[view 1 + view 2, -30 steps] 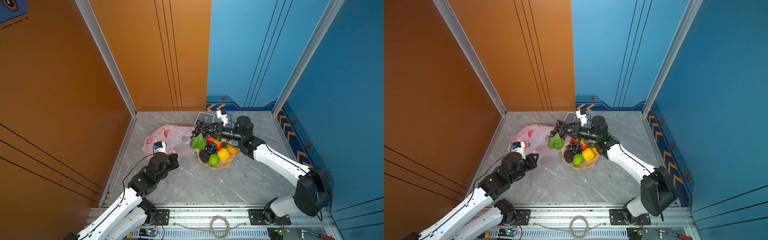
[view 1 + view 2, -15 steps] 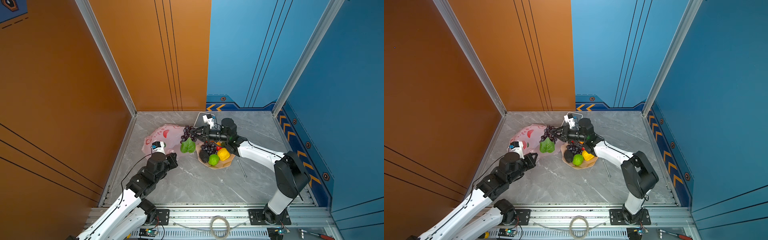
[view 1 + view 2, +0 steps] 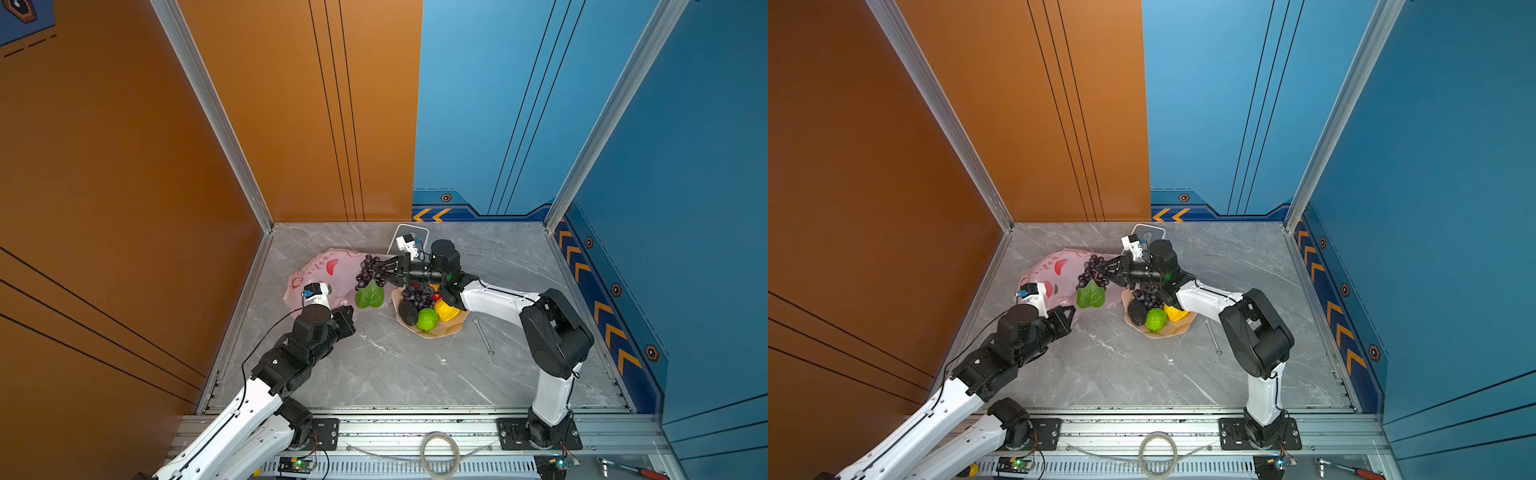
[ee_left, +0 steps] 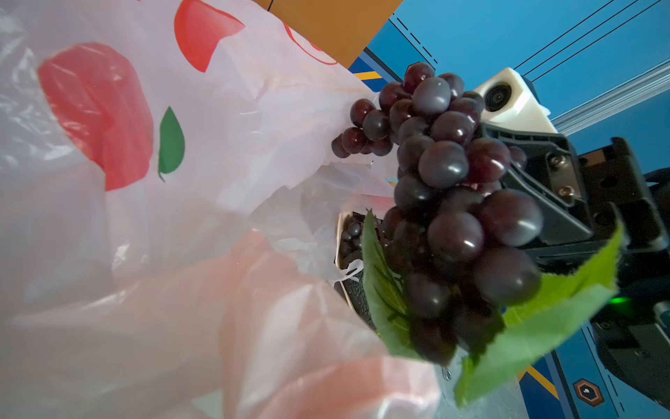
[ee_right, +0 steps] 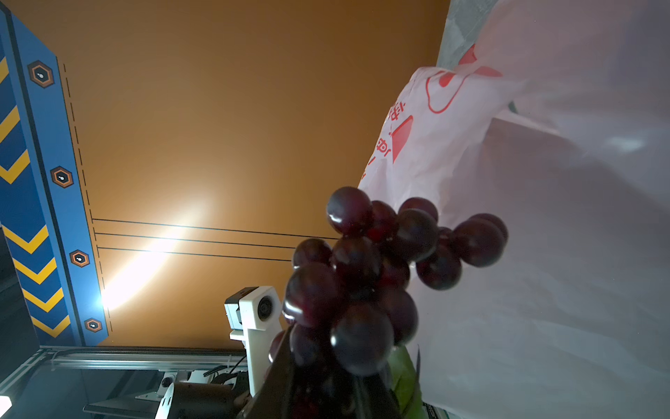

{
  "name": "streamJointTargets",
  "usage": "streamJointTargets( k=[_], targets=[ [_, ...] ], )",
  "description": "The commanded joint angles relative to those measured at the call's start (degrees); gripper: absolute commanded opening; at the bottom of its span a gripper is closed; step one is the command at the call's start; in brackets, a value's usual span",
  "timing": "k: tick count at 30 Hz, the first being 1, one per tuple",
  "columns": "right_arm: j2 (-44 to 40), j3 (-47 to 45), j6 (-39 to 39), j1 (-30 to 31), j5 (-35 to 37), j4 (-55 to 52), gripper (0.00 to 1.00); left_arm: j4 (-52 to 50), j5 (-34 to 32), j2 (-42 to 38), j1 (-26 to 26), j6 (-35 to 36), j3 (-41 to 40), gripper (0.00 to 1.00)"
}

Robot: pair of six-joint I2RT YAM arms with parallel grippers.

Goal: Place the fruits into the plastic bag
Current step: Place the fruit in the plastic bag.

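At the back left of the grey marbled tabletop (image 3: 395,374): the pink plastic bag (image 3: 322,266), crumpled and puffed up, printed with red fruit pictures and red writing. Just beside its right edge, hanging clear of the table in both top views: the dark purple grape bunch (image 3: 365,272), with its green leaf (image 3: 369,296) dangling underneath. Held there by the right gripper (image 3: 377,268), reaching in level from the right, fingers narrowed to a small gap and clamped on the bunch. From the left wrist camera, the same grape bunch (image 4: 453,203) close against the bag's thin film (image 4: 145,217), outside the bag; cannot tell whether touching it. From the right wrist camera, grapes (image 5: 362,283) filling the foreground, with pink film (image 5: 544,254) right behind.

At the bag's near edge: the left gripper (image 3: 348,312), fingers fully closed, pinching the film, though fingertips hidden in the left wrist view.

Right of the bag, under the right arm: a peach-coloured scalloped plate (image 3: 440,332) carrying a second grape bunch (image 3: 417,293), a blackish avocado (image 3: 408,312), a lime-green fruit (image 3: 428,319) and a yellow fruit (image 3: 446,311), all packed together and touching. Behind the right wrist, near the back wall: a white-and-grey box (image 3: 419,230). Just right of the plate, flat on the table: a small wrench (image 3: 483,334).
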Motion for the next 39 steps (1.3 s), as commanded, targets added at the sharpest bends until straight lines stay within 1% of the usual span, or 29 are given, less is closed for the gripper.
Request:
streamJointTargets(
  k=[1, 10, 16, 23, 30, 32, 35, 39],
  targets=[
    [1.22, 1.39, 0.38, 0.41, -1.63, 3.38, 0.20, -0.27, 0.85, -0.31, 0.64, -0.24, 0.43, 0.00],
    [3.55, 0.39, -0.83, 0.50, -1.80, 2.59, 0.20, -0.54, 0.59, -0.05, 0.73, 0.28, 1.86, 0.00],
    [3.79, 0.00, -4.24, 0.59, -2.07, -1.46, 0.19, 0.04, 0.79, 0.48, 0.81, 0.20, 2.10, 0.00],
    [3.49, 0.01, -10.78, 1.04, -1.83, -10.05, 0.19, 0.08, 0.67, 1.25, 0.81, 0.68, 3.00, 0.00],
    [2.28, 1.35, -20.37, 1.94, -0.43, -23.07, 0.19, 0.46, 1.24, 2.24, 0.86, 0.81, 3.42, 0.00],
    [2.66, 2.54, -21.65, 2.07, 0.04, -26.22, 0.19, 0.61, 1.67, 2.33, 0.75, 0.81, 3.21, 0.00],
    [3.88, 4.40, -21.02, 2.16, 0.00, -27.21, 0.19, 0.61, 2.66, 1.95, 0.51, 0.90, 2.61, 0.00],
    [5.40, 6.62, -17.28, 2.09, 0.19, -25.92, 0.19, 0.44, 5.64, 0.25, -0.01, 1.97, 0.68, 0.00]
  ],
)
